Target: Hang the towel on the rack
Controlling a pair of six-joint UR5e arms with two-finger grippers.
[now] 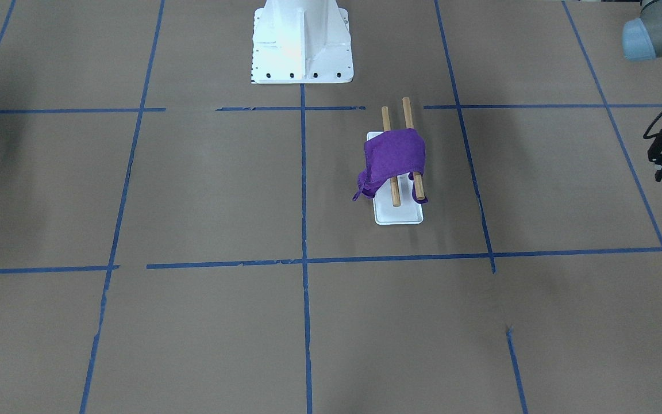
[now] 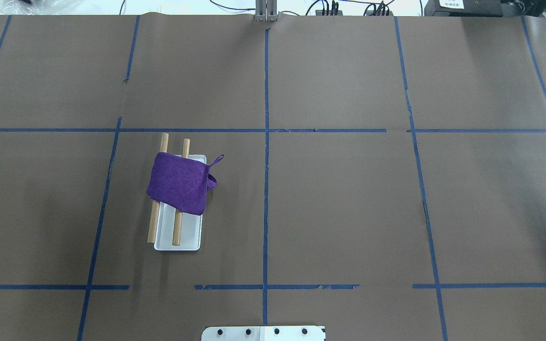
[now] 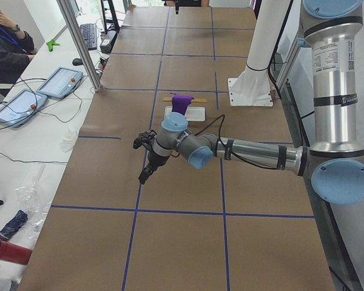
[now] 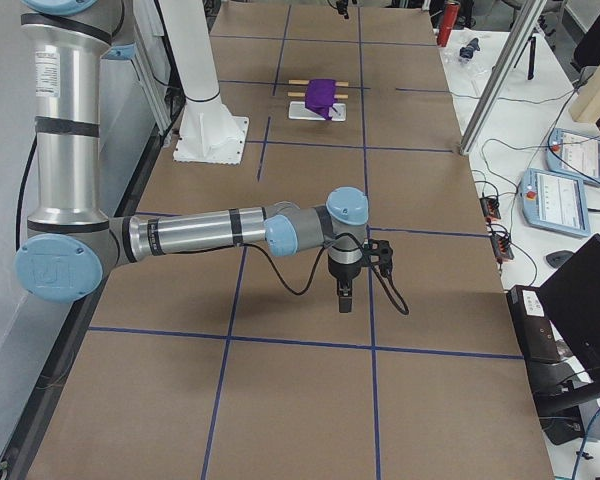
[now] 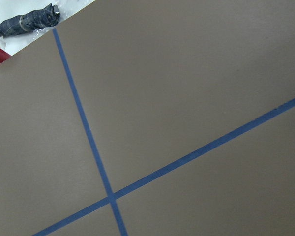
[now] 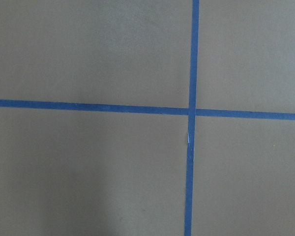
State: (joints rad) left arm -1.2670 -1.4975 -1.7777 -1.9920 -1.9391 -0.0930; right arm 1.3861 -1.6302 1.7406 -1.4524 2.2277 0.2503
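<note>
Your towel (image 2: pixel 178 184) is draped across both dowels of the rack (image 2: pixel 180 242), well apart from either gripper. The rack stands in the left half of the table (image 2: pixel 349 213), about midway between the robot's edge and your edge. The dowel ends stick out past the cloth on both sides, and a small loop and a hanging fold point toward the table's middle.

The left gripper (image 3: pixel 144 178) hangs over the table nearer its left end, toward your edge. It shows too small for you to tell how far its fingers are parted. The right gripper (image 4: pixel 343 300) hangs near the right end and shows only from the side, so its opening cannot be told either. The towel is in neither.

The table is covered in brown paper crossed by blue tape lines (image 2: pixel 266 142). A white bolted pedestal (image 1: pixel 302 46) stands at the robot's edge. A white bench (image 3: pixel 30 151) with cables runs along your edge.

Count one towel, one rack, two dowels (image 2: pixel 164 142) (image 2: pixel 186 146), two arms, one pedestal and two touch panels (image 3: pixel 60 82) (image 3: pixel 18 108).
</note>
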